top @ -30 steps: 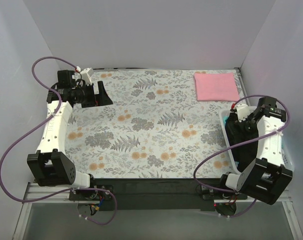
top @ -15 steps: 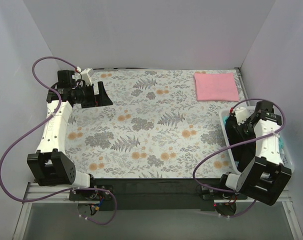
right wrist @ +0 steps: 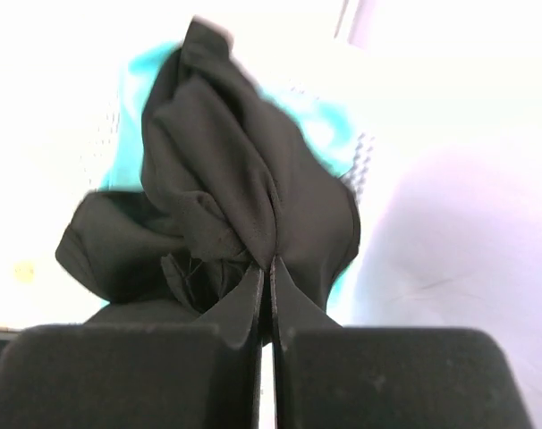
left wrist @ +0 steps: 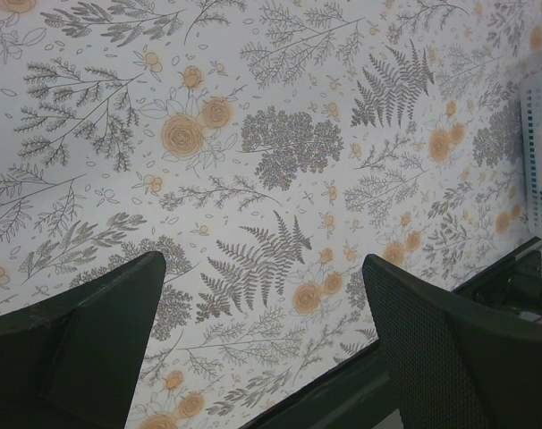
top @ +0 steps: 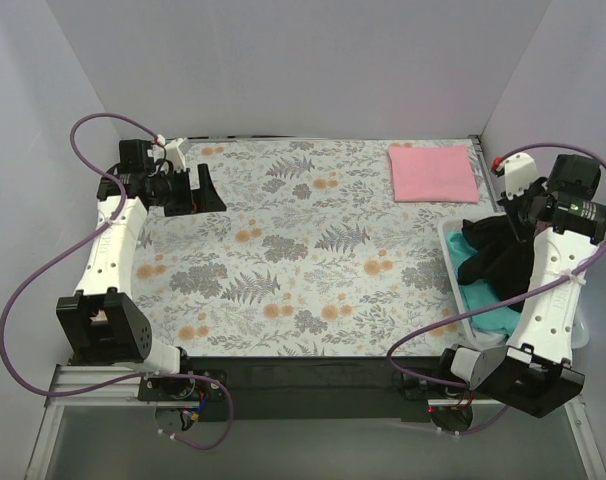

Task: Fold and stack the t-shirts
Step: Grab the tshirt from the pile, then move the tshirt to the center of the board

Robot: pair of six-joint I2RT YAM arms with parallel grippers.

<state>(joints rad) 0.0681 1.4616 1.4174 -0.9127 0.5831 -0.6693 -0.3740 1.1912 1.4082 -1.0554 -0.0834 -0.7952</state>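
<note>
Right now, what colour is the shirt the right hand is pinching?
Black shirt, pinched by the right hand; clearest in the right wrist view.

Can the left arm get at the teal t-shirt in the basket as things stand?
Probably not. The left gripper sits open at the table's far left, and the teal t-shirt lies in the basket at the right edge, partly under the black t-shirt pinched by the right gripper.

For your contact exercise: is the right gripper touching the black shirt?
Touching: the right wrist view shows the right gripper pinched shut on the black shirt.

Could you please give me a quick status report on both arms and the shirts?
Right gripper shut on black fabric t-shirt, lifted above white plastic basket. Left gripper open, empty. Teal shirt in basket; pink folded shirt far corner.
</note>
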